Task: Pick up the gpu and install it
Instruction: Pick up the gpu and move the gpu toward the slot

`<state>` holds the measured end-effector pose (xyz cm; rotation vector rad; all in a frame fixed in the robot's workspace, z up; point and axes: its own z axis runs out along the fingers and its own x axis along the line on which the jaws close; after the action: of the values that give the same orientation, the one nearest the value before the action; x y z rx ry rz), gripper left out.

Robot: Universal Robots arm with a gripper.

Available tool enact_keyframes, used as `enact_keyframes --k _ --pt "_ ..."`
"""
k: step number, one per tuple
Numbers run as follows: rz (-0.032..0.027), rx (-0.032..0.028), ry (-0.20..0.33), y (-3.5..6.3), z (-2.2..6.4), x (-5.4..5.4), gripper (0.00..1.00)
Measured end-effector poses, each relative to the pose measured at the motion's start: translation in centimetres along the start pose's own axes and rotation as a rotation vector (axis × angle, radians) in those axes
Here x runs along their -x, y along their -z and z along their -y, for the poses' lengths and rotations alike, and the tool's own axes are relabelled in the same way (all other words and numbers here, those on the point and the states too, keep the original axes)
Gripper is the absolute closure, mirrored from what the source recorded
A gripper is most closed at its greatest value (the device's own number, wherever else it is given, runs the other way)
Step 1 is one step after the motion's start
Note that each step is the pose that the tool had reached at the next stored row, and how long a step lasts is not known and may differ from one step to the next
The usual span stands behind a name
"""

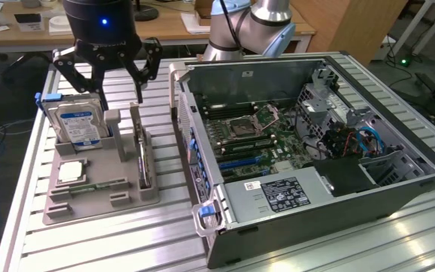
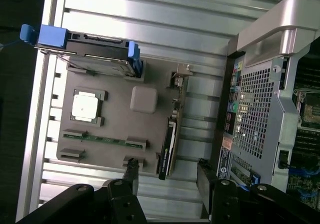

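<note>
Exterior view: gripper hangs upper left of frame, jaws apart and empty, over the grey tray on the counter. In it the gpu stands on edge, untouched.

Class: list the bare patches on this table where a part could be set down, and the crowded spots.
Free: the slatted table between the grey tray and the table's near edge; the strip on the exterior view's left of the tray. Crowded: the narrow gap between tray and computer case, beside the gpu.
</note>
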<state>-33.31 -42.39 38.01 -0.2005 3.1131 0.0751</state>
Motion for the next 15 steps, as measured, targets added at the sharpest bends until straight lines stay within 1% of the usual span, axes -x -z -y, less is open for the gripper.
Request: enact_keyframes --k 15 --pt "-0.0004 0.0001 0.007 -0.40 0.13 -0.03 0.41"
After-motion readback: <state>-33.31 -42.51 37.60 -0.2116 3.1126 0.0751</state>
